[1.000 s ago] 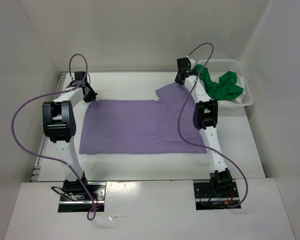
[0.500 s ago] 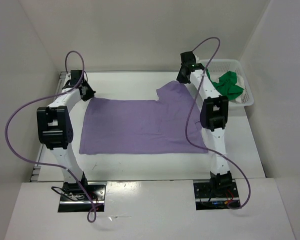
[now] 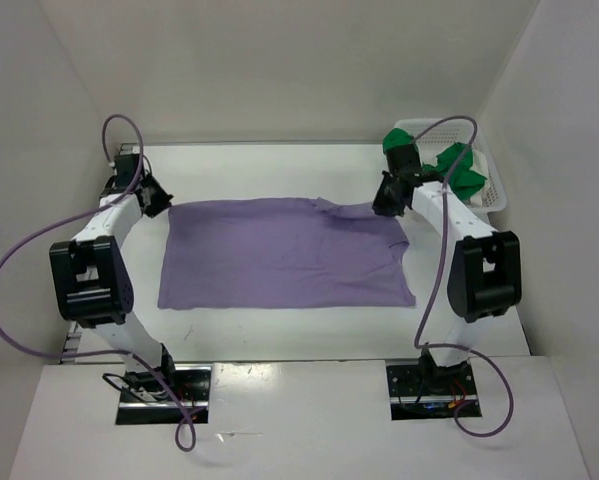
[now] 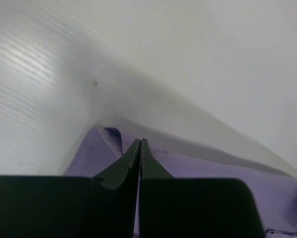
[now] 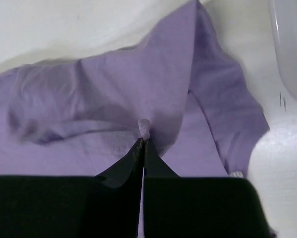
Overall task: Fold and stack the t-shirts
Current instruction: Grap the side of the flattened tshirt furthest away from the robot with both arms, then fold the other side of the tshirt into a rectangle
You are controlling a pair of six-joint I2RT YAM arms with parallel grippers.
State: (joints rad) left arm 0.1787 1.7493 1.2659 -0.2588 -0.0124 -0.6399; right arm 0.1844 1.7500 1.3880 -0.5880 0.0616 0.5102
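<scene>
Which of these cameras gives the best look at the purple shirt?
The top external view: it shows the whole purple shirt spread out, its far edge lifted off the table. The left wrist view shows only a corner pinched in the left pincer; the right wrist view shows a rumpled patch pinched in the right pincer.

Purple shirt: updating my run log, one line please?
purple shirt spread | left tool shut on it | right tool shut on it

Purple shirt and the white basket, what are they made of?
The purple t-shirt looks like soft, matte cloth: it wrinkles and bunches where pinched. The basket looks like stiff white plastic, smooth-rimmed, with what seem mesh walls.
</scene>
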